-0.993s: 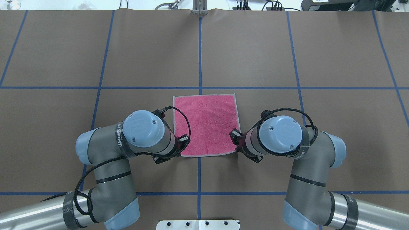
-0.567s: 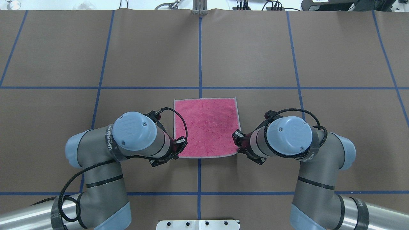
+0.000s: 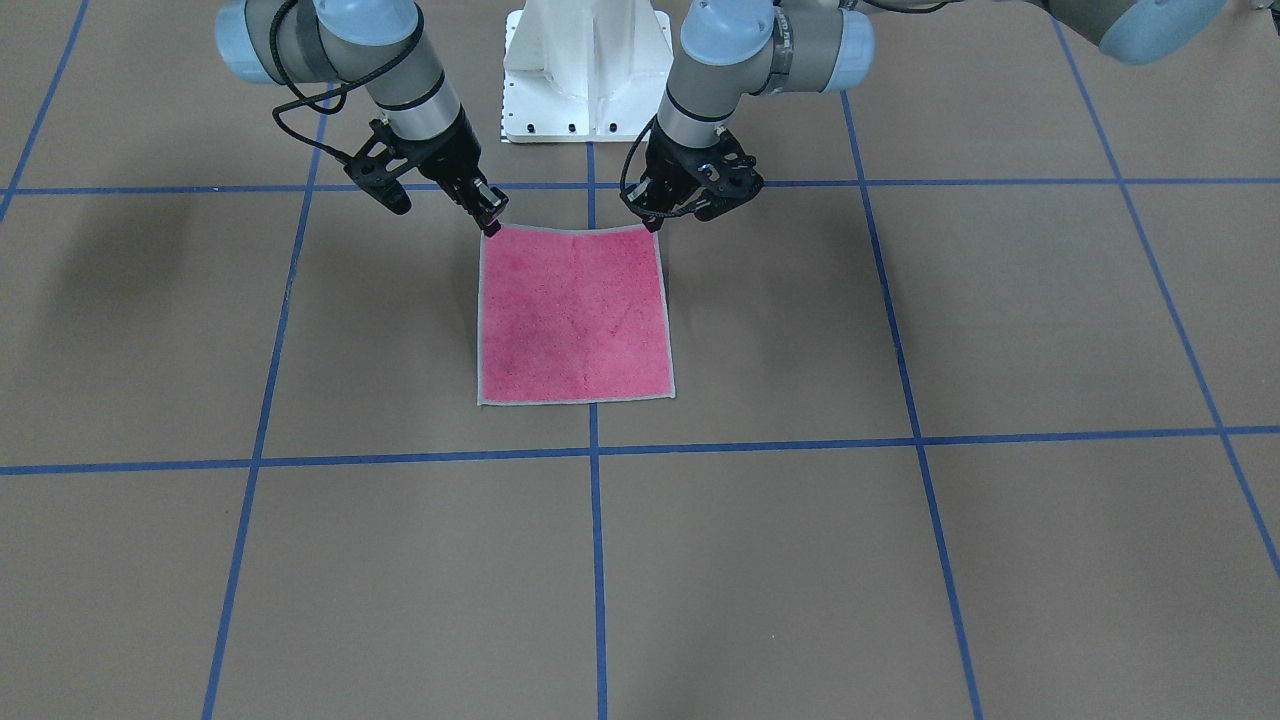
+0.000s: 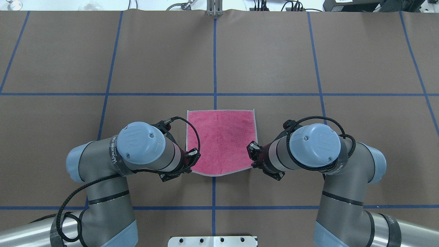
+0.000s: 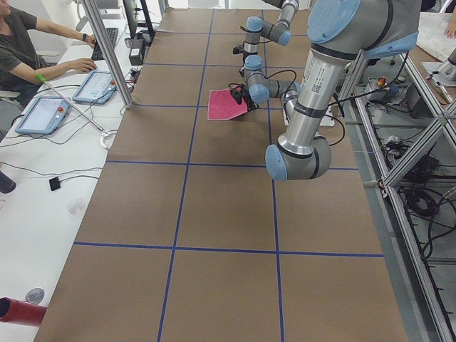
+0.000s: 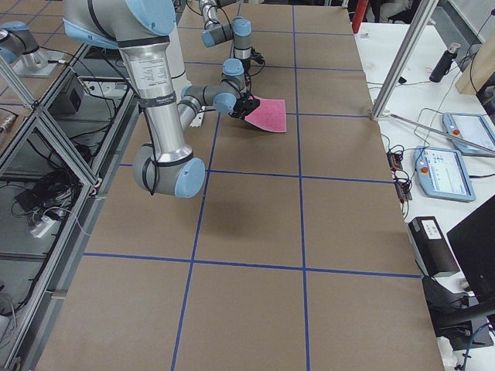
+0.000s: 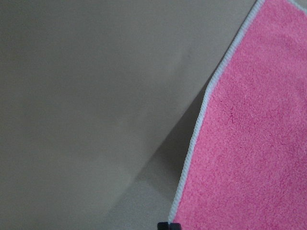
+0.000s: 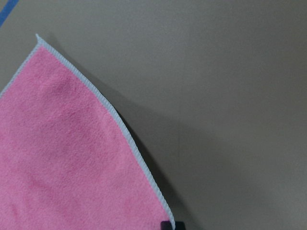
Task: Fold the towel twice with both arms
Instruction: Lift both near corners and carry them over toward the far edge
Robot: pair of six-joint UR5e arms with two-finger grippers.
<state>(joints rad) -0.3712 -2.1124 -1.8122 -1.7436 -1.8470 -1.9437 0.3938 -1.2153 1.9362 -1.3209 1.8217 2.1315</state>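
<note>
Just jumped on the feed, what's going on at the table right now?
Both arms are on the towel, which lies pink face up on the brown table. The left gripper and the right gripper each pinch one of the two corners nearest the white base. Those corners are raised a little, so the edge between them sags and throws a shadow, while the far edge lies flat. No fold is made yet; this looks like the start of the first one.
</note>
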